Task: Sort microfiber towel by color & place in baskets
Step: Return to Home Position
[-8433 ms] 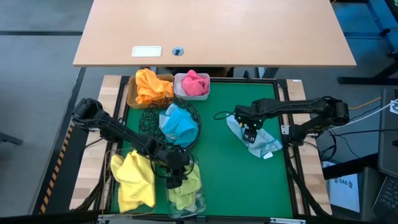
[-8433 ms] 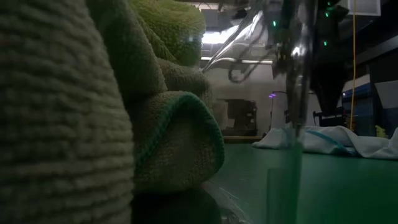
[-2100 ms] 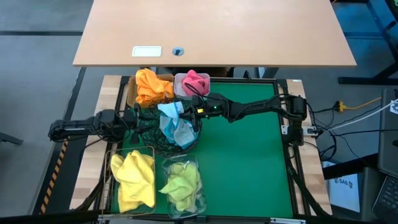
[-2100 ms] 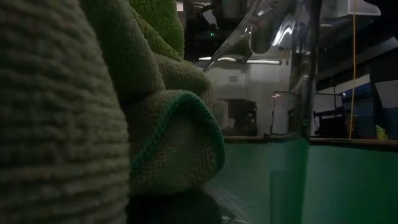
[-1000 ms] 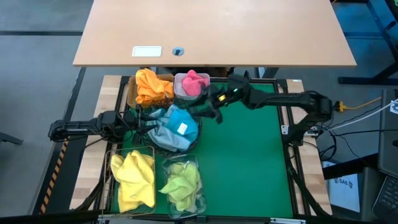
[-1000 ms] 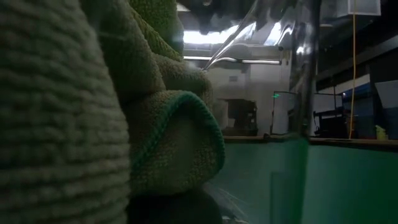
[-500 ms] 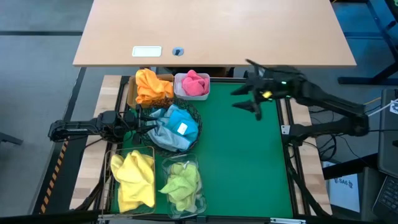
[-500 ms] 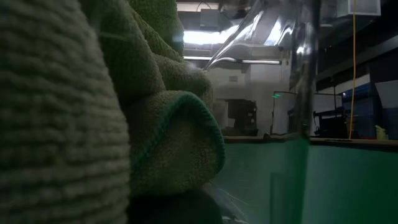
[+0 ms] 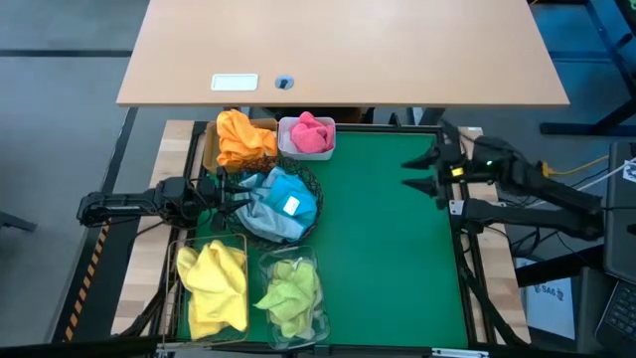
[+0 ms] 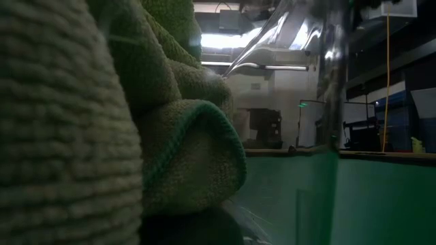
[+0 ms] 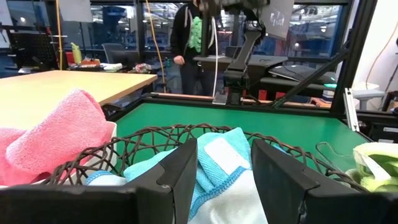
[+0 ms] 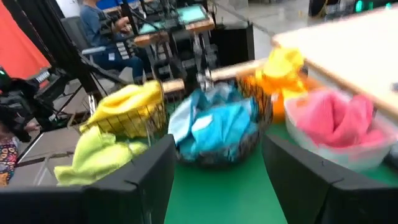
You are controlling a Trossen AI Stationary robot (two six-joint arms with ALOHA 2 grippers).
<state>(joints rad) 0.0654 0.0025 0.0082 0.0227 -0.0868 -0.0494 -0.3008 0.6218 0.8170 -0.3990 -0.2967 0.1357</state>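
In the high view the towels lie sorted. The orange ones [image 9: 242, 138] fill the tan box. The pink one [image 9: 310, 132] is in the white tub. The light blue ones [image 9: 279, 202] are in the black mesh bowl [image 9: 310, 181]. The yellow ones [image 9: 214, 283] lie in the wire basket, and the olive-green ones [image 9: 289, 294] in the clear tub. My left gripper [image 9: 228, 194] is open at the bowl's left rim [image 11: 149, 134], with the blue towel [image 11: 221, 155] just beyond its fingers. My right gripper [image 9: 421, 173] is open over the mat near the table's right edge and holds nothing.
The green mat [image 9: 388, 259] lies bare between the baskets and the right arm. A light wooden desk [image 9: 348, 50] stands beyond the far edge. The low view is filled by the olive-green towel [image 10: 184, 156] behind the clear tub's wall [image 10: 327, 102]. A person [image 11: 186, 31] stands in the room beyond.
My right gripper, open throughout, has drawn back from beside the black mesh bowl across the mat to the table's right edge. One of the blue towels has gone from the mat into the bowl.
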